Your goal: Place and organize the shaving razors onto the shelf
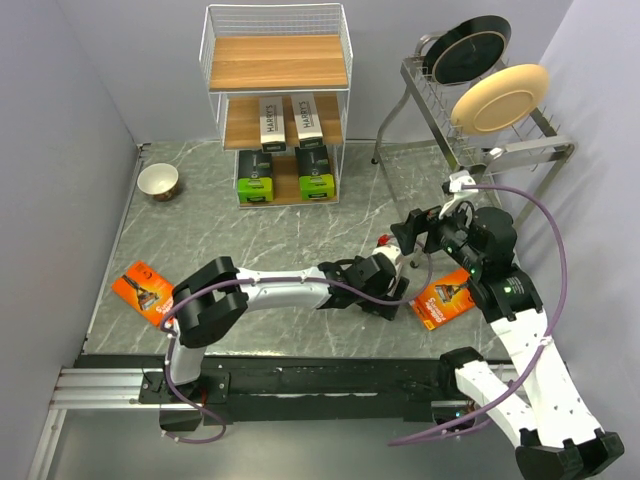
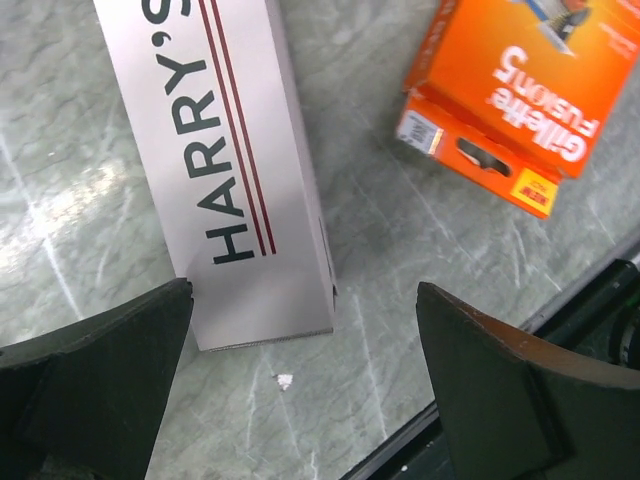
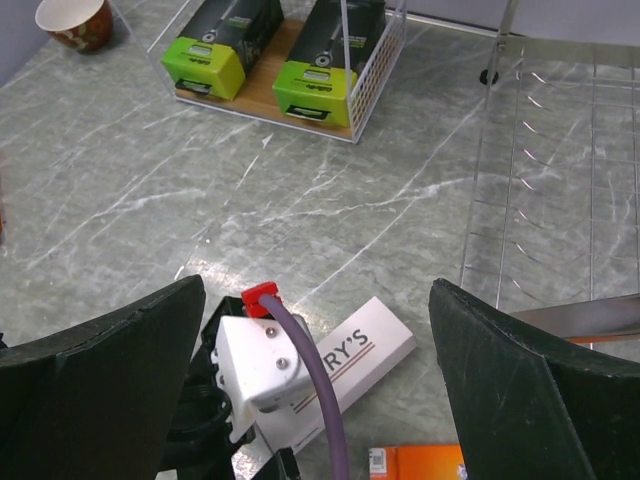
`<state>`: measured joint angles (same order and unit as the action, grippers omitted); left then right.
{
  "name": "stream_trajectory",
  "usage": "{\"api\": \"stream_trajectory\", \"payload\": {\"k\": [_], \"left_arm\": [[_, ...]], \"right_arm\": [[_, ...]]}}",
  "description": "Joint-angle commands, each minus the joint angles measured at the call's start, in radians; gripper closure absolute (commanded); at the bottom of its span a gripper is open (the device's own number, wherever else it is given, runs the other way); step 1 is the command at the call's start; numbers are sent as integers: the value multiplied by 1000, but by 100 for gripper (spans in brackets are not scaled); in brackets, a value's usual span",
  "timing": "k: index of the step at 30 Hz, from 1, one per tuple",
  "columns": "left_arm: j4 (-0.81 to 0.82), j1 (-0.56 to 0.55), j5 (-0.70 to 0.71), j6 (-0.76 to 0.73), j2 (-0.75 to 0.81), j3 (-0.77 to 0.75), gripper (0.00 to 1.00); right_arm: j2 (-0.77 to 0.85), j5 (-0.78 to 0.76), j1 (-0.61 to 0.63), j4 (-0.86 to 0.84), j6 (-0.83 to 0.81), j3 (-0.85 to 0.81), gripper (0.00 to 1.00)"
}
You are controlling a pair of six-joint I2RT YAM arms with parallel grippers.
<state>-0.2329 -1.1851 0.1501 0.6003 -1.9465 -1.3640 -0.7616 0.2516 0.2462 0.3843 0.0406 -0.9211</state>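
A long white HARRY'S box (image 2: 230, 150) lies flat on the table, also seen in the right wrist view (image 3: 375, 345). My left gripper (image 2: 305, 370) hovers open just off its near end, touching nothing. An orange razor pack (image 2: 520, 90) lies to its right (image 1: 445, 298). My right gripper (image 3: 318, 300) is open and empty above the left wrist and that box (image 1: 415, 232). A second orange pack (image 1: 143, 290) lies at the left edge. The shelf (image 1: 275, 62) holds two HARRY'S boxes (image 1: 288, 120) on the middle tier and two black-and-green boxes (image 1: 285, 177) on the bottom tier.
A grey dish rack (image 1: 520, 145) with a black plate (image 1: 468, 48) and a cream plate (image 1: 498, 98) stands at the back right. A small bowl (image 1: 158, 181) sits at the back left. The table's front rail is close behind the left gripper.
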Motion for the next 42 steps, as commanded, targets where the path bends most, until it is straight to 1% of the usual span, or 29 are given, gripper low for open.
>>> {"api": "stream_trajectory", "payload": {"k": [1, 3, 4, 5, 8, 12, 18, 20, 25, 29, 33, 35, 36, 39, 42], "left_arm": [[-74, -2, 26, 50, -48, -26, 1], [-88, -2, 63, 65, -36, -43, 2], [-73, -1, 60, 50, -25, -38, 3], [-74, -2, 86, 41, -14, -52, 4], [-54, -10, 150, 4, 37, -58, 4], [-45, -19, 170, -8, 81, -34, 3], [-43, -22, 131, 41, 46, -37, 1], [-57, -22, 91, 59, 28, -63, 1], [-94, -22, 56, 122, -51, -115, 0], [-74, -21, 66, 145, -84, -136, 1], [-124, -19, 98, 167, -127, -164, 1], [-135, -15, 97, 180, -137, -153, 3], [-131, -11, 100, 190, -140, -146, 5], [-115, -11, 133, 185, -144, -138, 9], [-97, -10, 157, 167, -150, -142, 11]], "right_arm": [[15, 3, -12, -48, 10, 25, 0], [16, 8, -13, -56, 19, 30, 0], [16, 12, -12, -55, 21, 34, 0], [18, 12, -12, -59, 22, 36, 0], [22, 12, -15, -64, 25, 48, 0], [25, 17, -16, -73, 35, 65, 0], [28, 21, -18, -71, 41, 73, 0], [34, 17, -18, -67, 36, 74, 0], [54, 17, -30, -59, 36, 88, 0], [64, 21, -41, -53, 47, 97, 0], [65, 28, -45, -56, 51, 100, 0], [62, 29, -48, -67, 53, 99, 0], [62, 29, -50, -68, 53, 99, 0], [59, 34, -51, -74, 56, 102, 0], [59, 37, -54, -74, 58, 106, 0]]}}
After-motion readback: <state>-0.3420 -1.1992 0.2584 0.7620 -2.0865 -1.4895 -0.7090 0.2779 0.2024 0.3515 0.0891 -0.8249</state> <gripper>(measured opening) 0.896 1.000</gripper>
